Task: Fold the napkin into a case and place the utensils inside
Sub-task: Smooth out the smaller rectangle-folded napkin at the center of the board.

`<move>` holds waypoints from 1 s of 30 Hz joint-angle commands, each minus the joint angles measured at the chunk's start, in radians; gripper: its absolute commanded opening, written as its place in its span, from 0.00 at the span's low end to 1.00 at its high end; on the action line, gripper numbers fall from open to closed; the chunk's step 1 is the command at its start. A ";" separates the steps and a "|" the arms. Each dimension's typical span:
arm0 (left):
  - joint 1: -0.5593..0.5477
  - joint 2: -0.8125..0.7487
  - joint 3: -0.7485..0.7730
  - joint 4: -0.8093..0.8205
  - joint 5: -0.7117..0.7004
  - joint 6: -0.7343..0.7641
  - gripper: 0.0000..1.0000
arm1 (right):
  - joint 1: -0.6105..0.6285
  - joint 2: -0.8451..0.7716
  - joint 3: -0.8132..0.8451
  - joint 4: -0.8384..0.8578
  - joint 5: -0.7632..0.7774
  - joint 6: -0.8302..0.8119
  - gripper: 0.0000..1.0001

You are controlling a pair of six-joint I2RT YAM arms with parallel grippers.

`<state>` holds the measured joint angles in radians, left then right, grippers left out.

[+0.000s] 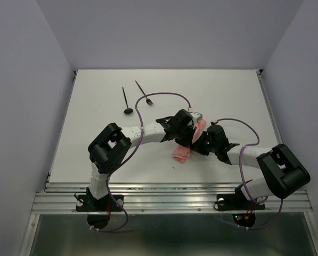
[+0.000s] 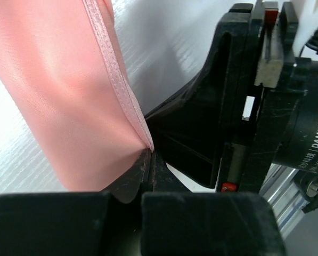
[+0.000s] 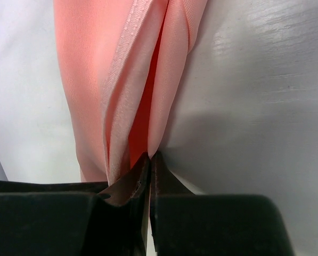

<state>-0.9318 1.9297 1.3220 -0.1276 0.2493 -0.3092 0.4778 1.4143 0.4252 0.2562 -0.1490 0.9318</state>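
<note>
The pink napkin (image 1: 182,152) lies as a folded strip, pinched by my two grippers, at the table's middle. My left gripper (image 1: 188,133) is shut on a hemmed corner of the napkin (image 2: 68,106), its tips (image 2: 149,154) pinching the cloth. My right gripper (image 1: 200,144) is shut on a folded edge of the napkin (image 3: 127,80), its tips (image 3: 149,157) closed on the folds. The two grippers are close together, almost touching. The black spoon (image 1: 126,101) and black fork (image 1: 144,93) lie side by side on the far left part of the table, apart from both grippers.
The white table (image 1: 228,96) is bounded by grey walls and a metal rail at the near edge (image 1: 169,194). Purple cables (image 1: 164,96) loop over the arms. The right arm's wrist motor (image 2: 302,106) fills the right of the left wrist view.
</note>
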 commanded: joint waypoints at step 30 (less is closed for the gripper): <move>0.024 -0.024 -0.046 0.059 0.073 0.038 0.00 | -0.045 -0.146 -0.022 -0.044 0.045 0.055 0.56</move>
<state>-0.9119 1.9297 1.2758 -0.0933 0.2974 -0.2855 0.4385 1.2667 0.3923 0.2077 -0.1238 0.9623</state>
